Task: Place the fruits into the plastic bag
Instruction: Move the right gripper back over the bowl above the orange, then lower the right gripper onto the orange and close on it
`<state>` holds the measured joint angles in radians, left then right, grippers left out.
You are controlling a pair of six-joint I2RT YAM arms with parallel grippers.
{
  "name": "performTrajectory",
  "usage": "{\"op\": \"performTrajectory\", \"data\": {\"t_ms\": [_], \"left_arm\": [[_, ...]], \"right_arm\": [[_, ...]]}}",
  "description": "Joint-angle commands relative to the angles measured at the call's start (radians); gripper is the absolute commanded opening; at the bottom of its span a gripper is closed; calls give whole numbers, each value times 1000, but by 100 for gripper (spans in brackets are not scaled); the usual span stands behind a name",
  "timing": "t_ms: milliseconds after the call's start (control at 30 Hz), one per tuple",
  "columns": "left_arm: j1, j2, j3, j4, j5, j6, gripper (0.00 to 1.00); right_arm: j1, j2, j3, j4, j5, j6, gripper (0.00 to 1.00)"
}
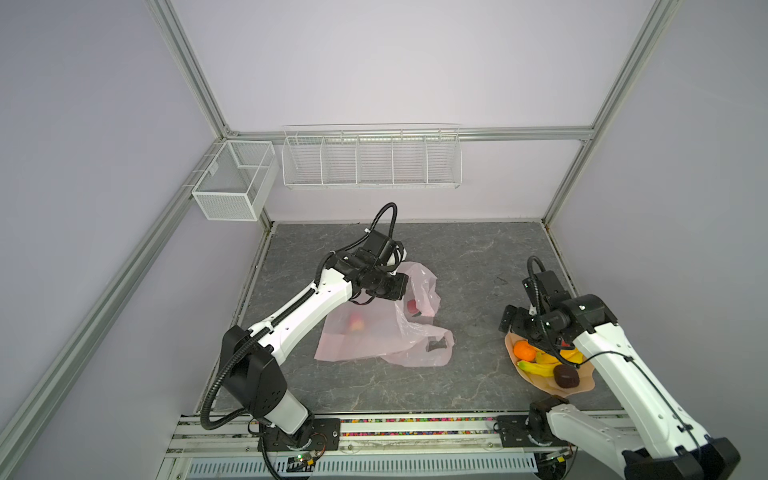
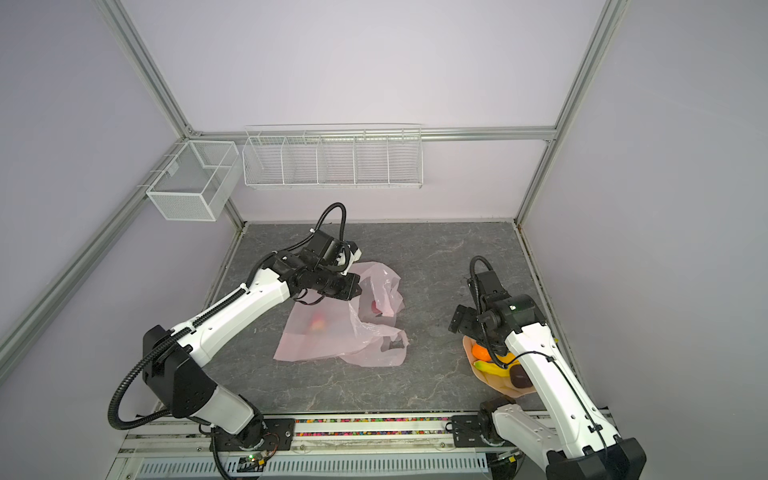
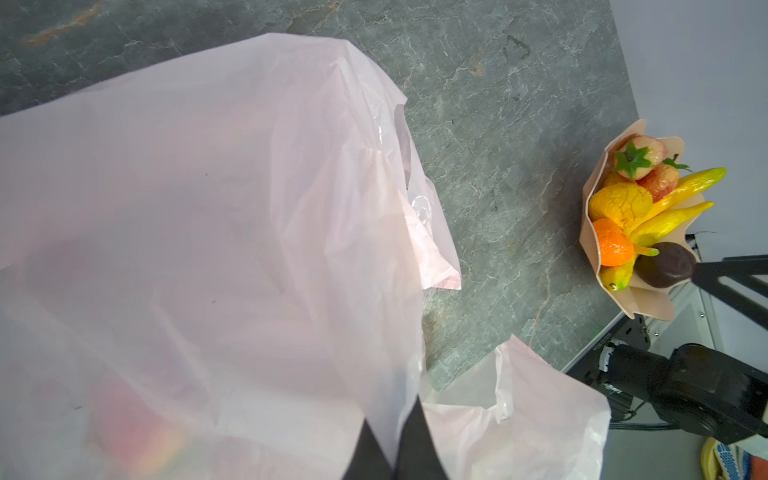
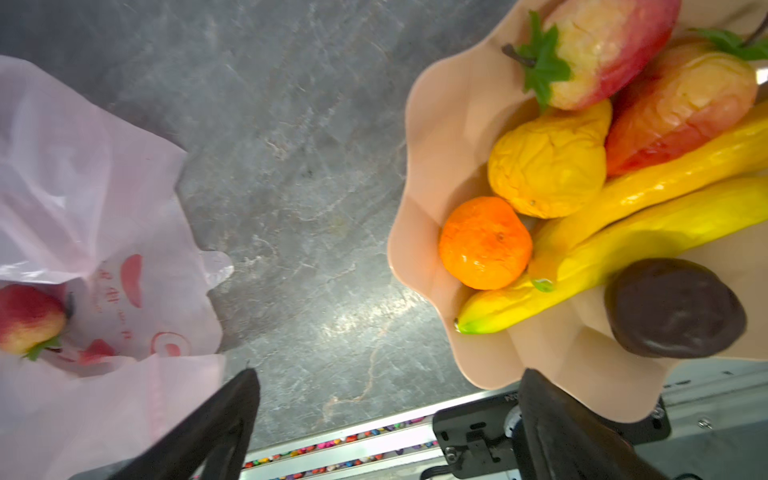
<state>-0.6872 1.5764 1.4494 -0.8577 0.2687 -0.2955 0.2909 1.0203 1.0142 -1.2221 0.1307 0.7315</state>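
pinching thin pale-pink plastic bag (image 1: 365,336) film, left gripper (image 3: 392,415) is set so the mouth gapes; right gripper (image 4: 388,374) is spread wide, empty, near small toy fruits (image 4: 484,243)

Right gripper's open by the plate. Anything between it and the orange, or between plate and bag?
Nothing visible does. The right gripper hangs over bare table beside the plate; the orange lies uncovered at the plate's rim, a banana against it. Only table separates plate and plastic bag, whose mouth the left gripper holds up.
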Motion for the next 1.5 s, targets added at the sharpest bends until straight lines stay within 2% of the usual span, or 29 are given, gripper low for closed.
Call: {"op": "performTrajectory", "data": {"t_ms": [0,167,500,567,1000,1467], "left_arm": [[3,-5,-4,17,41,1,0],[3,2,-13,22,65,26,0],[3,0,-9,5,81,63,0],[3,0,-7,1,84,67,0],[3,0,5,-8,100,82,0],[3,3,14,-16,95,87,0]], "right_arm": [[-14,-25,-49,-70,78,35,99],[-52,-34,-104,-39,72,37,95],[-80,57,-166,65,69,49,87],[-114,80,-170,85,58,48,85],[-137,153,-247,218,44,94,77],[-176,203,-272,306,49,77,69]]}}
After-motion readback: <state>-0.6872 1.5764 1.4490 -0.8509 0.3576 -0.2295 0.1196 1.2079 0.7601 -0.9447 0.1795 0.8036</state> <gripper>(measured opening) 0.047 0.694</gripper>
